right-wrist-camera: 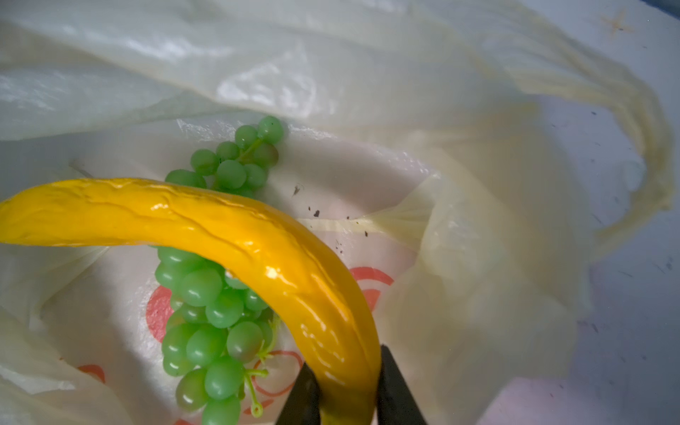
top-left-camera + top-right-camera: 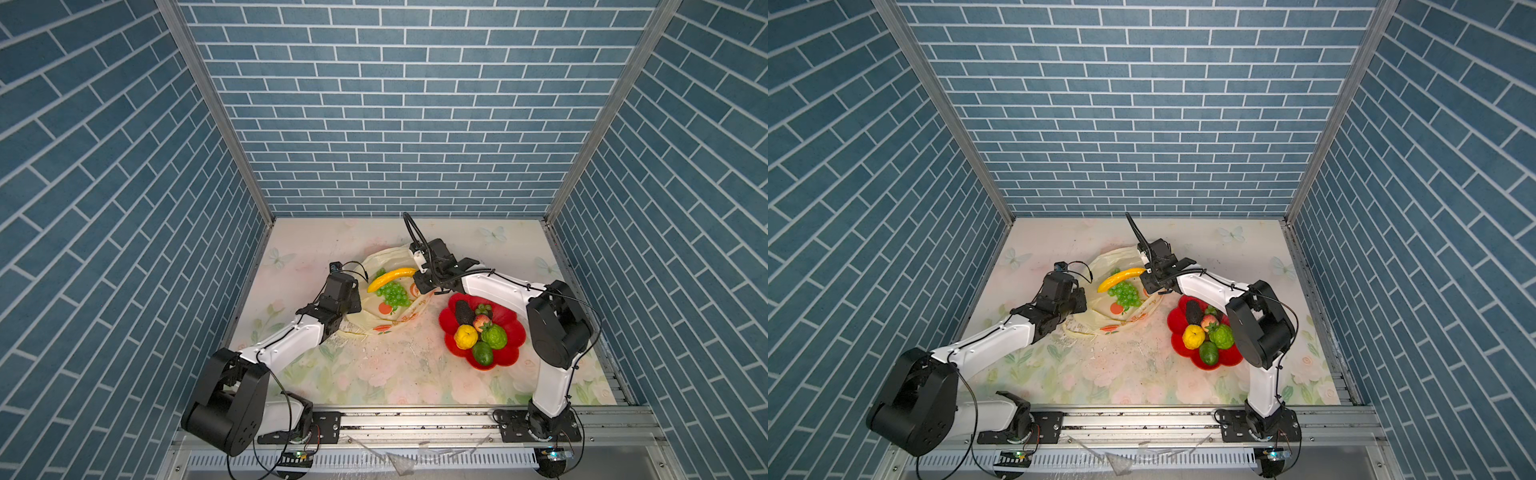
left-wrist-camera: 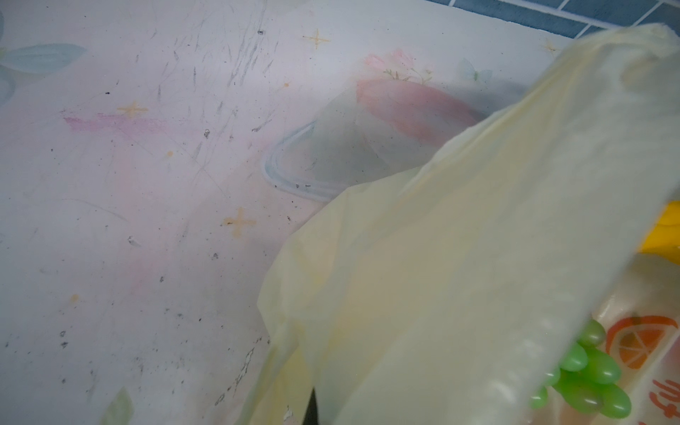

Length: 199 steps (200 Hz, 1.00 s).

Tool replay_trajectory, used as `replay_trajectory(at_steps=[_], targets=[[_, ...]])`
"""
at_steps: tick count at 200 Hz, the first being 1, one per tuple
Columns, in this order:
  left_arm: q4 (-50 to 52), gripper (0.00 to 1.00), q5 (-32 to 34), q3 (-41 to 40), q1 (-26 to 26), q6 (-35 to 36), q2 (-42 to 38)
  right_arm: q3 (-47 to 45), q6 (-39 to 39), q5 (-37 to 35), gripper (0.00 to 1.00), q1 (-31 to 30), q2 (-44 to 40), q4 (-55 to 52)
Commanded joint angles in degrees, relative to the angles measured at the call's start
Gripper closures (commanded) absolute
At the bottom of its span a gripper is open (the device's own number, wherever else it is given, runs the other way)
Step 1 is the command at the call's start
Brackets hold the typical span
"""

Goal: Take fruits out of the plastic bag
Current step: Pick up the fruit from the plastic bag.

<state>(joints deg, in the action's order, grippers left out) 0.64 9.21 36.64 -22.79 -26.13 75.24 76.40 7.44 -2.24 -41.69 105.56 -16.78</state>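
The cream plastic bag (image 2: 365,318) (image 2: 1096,316) lies open on the left-middle of the table. In its mouth are a yellow banana (image 2: 390,278) (image 2: 1121,277) and a green grape bunch (image 2: 392,293) (image 2: 1126,294). My right gripper (image 1: 346,368) is shut on one end of the banana (image 1: 257,243), which hangs just above the grapes (image 1: 209,312). My left gripper (image 2: 356,302) (image 3: 312,408) is shut on the bag's left edge (image 3: 478,257), holding the film up. The grapes (image 3: 588,375) show past that edge.
A red flower-shaped plate (image 2: 513,328) (image 2: 1177,322) stands right of the bag, under the right forearm. It holds a dark avocado (image 2: 463,311), a peach (image 2: 482,322), a lemon (image 2: 466,336), a bumpy green citrus (image 2: 494,336) and a green avocado (image 2: 483,353).
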Motion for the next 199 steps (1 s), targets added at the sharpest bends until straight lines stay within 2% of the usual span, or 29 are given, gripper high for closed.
replay_trajectory(at_steps=[1, 29, 101, 162, 199], targets=[[1.2, 0.97, 0.56, -0.45, 0.37, -0.24, -0.38, -4.13, 5.24, -3.72, 0.77, -0.49, -6.6, -2.42], [0.94, 0.96, 0.22, -0.33, 0.37, -0.33, 0.07, -8.79, 9.7, -5.89, 0.78, -0.58, -13.3, -5.12], [0.78, 0.97, -0.01, -0.26, 0.37, -0.17, 0.35, -15.29, 19.05, -15.79, 0.81, -0.02, -31.36, -20.83], [0.72, 0.97, -0.02, -0.34, 0.37, -0.22, 0.35, -20.17, 28.99, -20.79, 0.85, 5.57, -44.07, -32.01], [0.48, 0.97, -0.47, -0.17, 0.37, -0.29, 1.12, -23.06, 36.33, -24.24, 0.85, 6.88, -50.71, -37.51]])
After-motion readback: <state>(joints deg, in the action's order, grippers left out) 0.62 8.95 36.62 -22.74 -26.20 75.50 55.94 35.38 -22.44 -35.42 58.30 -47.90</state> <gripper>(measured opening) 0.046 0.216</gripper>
